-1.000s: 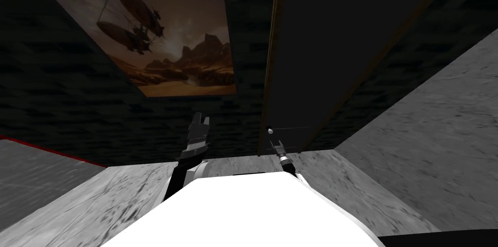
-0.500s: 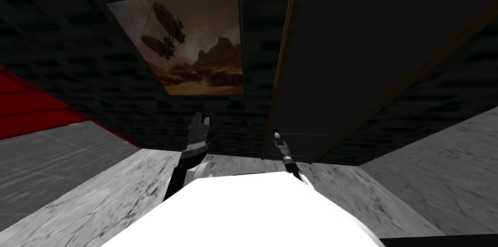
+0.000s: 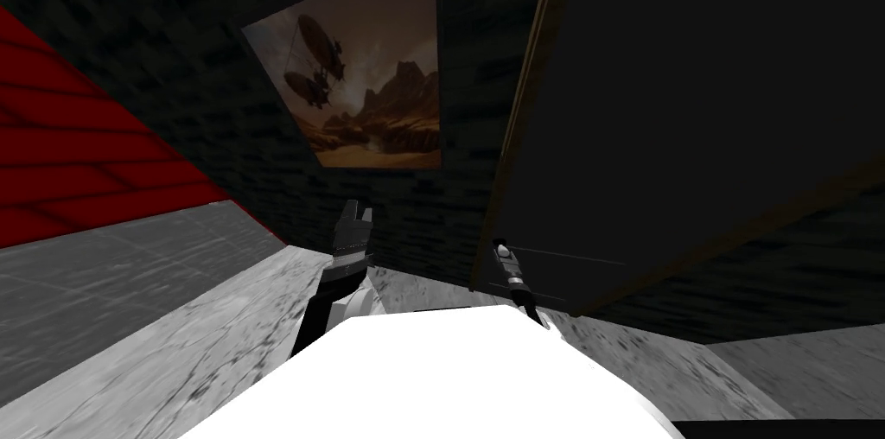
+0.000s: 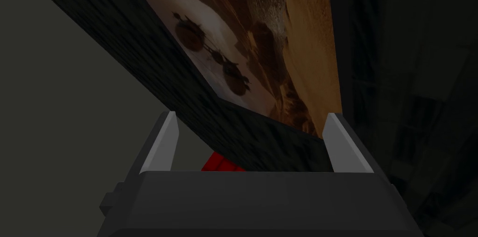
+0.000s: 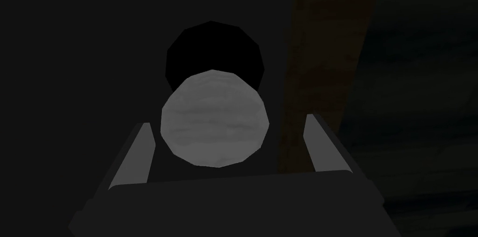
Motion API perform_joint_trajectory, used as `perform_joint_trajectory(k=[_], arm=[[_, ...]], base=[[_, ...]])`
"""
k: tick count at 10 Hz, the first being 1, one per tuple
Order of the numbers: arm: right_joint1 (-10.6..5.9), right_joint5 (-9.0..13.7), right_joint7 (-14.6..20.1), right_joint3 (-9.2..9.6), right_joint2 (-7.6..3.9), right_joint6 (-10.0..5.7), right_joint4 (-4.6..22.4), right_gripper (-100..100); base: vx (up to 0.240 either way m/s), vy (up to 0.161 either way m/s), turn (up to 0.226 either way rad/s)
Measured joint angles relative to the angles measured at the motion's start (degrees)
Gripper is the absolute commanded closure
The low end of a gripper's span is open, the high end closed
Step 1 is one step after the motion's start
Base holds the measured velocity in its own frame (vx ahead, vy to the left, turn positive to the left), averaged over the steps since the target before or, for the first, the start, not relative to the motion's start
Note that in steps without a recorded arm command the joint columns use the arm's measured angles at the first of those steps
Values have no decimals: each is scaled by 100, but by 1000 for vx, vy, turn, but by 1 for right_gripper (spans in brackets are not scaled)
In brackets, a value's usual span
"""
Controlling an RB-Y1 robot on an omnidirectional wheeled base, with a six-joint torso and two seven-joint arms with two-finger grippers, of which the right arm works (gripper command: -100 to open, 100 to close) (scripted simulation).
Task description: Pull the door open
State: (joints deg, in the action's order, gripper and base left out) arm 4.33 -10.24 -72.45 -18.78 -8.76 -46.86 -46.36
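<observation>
You see a mottled grey floor (image 3: 199,330) below you, meeting a dark wall (image 3: 259,200) and the dark door (image 3: 657,114).

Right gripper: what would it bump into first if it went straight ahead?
Probably the round grey knob, sitting right between the right gripper's open jaws, with the dark door behind it. Depth is hard to judge.

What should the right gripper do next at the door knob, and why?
Probably shut the right gripper on the knob: the pale knob sits between its open fingers with a gap on each side, so nothing grips the door yet.
</observation>
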Motion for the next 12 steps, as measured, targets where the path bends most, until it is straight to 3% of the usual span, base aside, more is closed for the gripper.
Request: perform_joint_trajectory(k=[1, 2, 8, 12], arm=[[-57, 49, -40, -94, -6, -6, 101, -100], [-66, 54, -50, -104, -7, -14, 116, 100], [-58, 49, -41, -100, -17, 2, 102, 100], [-55, 172, 392, -61, -49, 2, 103, 100]], base=[[24, -25, 21], [-2, 1, -21], [-5, 0, 6], [-23, -10, 41]])
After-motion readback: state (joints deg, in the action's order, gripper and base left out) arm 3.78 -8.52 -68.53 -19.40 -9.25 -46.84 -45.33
